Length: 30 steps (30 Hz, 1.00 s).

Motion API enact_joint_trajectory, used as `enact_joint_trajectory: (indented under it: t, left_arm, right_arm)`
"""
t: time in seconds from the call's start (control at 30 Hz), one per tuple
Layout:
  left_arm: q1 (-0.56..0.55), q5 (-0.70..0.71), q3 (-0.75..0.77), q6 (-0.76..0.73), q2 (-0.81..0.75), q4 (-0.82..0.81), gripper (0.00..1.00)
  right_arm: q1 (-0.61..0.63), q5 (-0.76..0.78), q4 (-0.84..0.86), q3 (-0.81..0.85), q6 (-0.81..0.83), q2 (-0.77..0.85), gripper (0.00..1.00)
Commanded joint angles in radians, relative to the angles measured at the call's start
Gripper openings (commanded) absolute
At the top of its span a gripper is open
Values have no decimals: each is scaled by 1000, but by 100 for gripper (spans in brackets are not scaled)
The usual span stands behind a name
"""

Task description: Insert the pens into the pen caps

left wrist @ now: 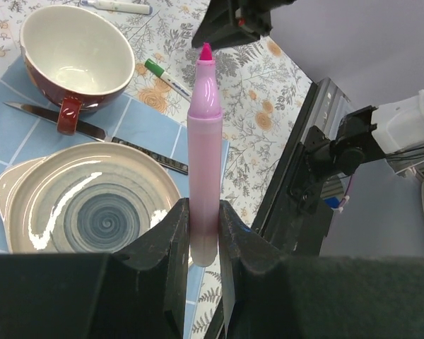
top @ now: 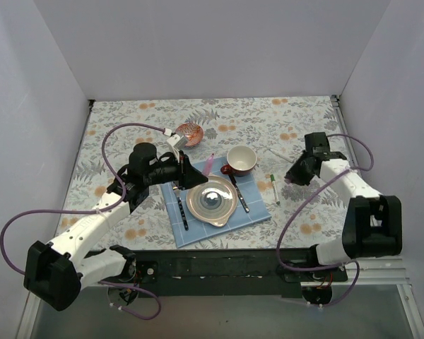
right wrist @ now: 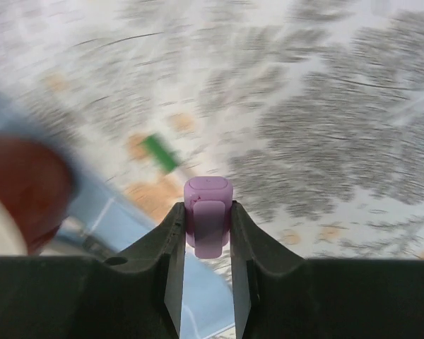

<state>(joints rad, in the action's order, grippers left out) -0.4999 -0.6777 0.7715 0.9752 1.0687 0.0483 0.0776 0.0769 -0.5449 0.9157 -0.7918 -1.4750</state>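
My left gripper [left wrist: 203,226] is shut on the lower barrel of a pink pen [left wrist: 203,141], whose bare pink tip points up and away, towards the right arm. In the top view this gripper [top: 187,173] hangs over the blue mat's far-left corner with the pink pen [top: 210,162] sticking out to the right. My right gripper [right wrist: 208,226] is shut on a short pink pen cap [right wrist: 208,208] and is held above the table to the right of the mat [top: 293,176]. A green-ended pen [top: 274,188] lies on the cloth between the mat and the right arm.
On the blue mat [top: 258,212] are a swirl-patterned plate [top: 212,200], a red cup [top: 241,159], a knife [top: 239,194] and a fork [top: 181,208]. A small red dish [top: 189,133] sits further back. A white pen [left wrist: 120,6] lies to the right of the cup.
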Motion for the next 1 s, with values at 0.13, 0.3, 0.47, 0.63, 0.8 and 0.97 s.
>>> enact_joint_trajectory:
  t: [0.13, 0.3, 0.47, 0.63, 0.8, 0.97]
  left_arm:
    - [-17, 75, -15, -41, -26, 12, 0]
    - [-23, 79, -18, -49, -33, 12, 0]
    - [-29, 86, -15, -44, -13, 12, 0]
    - [-31, 101, -15, -43, -9, 12, 0]
    - [-34, 99, -15, -41, -3, 15, 0]
    - [-34, 102, -15, -44, -6, 15, 0]
  right_arm:
    - [285, -213, 281, 122, 100, 205, 1]
    - [396, -235, 425, 181, 43, 220, 1]
    - [510, -207, 488, 210, -10, 197, 1]
    - [599, -138, 533, 232, -60, 180, 1]
    - [630, -43, 534, 255, -69, 185, 1]
    - [643, -46, 534, 268, -72, 174, 1]
